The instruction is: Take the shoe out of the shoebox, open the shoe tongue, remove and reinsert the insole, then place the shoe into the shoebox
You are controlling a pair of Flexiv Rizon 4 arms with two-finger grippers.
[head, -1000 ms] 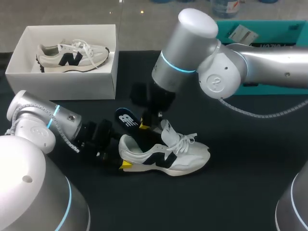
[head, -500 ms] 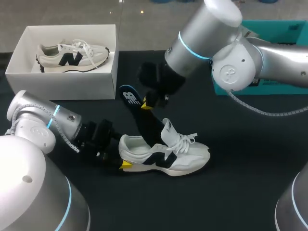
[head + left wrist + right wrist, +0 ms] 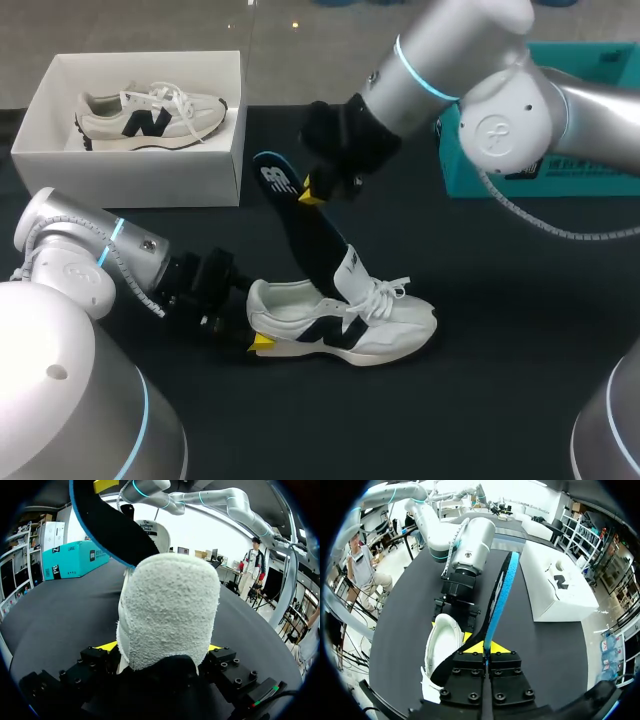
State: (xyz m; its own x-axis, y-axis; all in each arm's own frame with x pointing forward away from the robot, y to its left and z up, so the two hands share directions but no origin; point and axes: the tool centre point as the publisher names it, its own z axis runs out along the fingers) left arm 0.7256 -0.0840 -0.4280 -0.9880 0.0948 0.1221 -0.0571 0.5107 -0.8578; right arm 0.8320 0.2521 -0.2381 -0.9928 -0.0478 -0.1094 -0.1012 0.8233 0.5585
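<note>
A white sneaker with a dark side logo lies on the black table, toe to the right. My left gripper clasps its heel from both sides; in the left wrist view the fuzzy heel fills the gap between the yellow tips. My right gripper hangs above the shoe, shut on the heel end of a black insole with a blue edge. The insole slants down and its front end still sits inside the shoe opening. In the right wrist view the insole runs from my gripper out over the shoe.
An open white shoebox stands at the back left with a second matching sneaker inside. A teal box sits at the back right, behind my right arm.
My right gripper has risen and moved back and to the right, drawing the insole further out of the shoe. The left arm and the shoe have stayed still.
</note>
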